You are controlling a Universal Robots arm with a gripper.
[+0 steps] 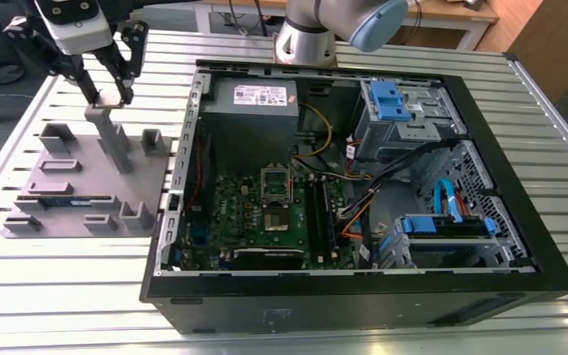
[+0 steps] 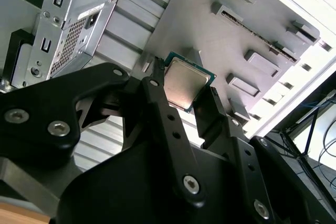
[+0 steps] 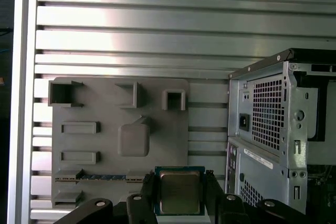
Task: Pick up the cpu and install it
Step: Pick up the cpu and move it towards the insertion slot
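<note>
Black fingers of the gripper sit closest to the lens in both wrist views, clamped on two opposite edges of the cpu. Chip is small, flat and square: silvery-grey metal lid with a dull sheen and rounded corners, and a thin dark-green rim showing round it. In the first wrist view the cpu faces the camera lid-on between the two fingers of the gripper. It is held over the grey fixture plate, outside the computer case. In the exterior view the gripper hangs just above a tall post on the fixture plate, at the exterior view's left of the case; whether chip and post touch cannot be made out. A long blue-green memory stick lies in a slot of the plate. Inside the open case the green motherboard lies flat, with the metal socket frame near its middle, well apart from the gripper. Plate and case rest on a slatted metal table.
</note>
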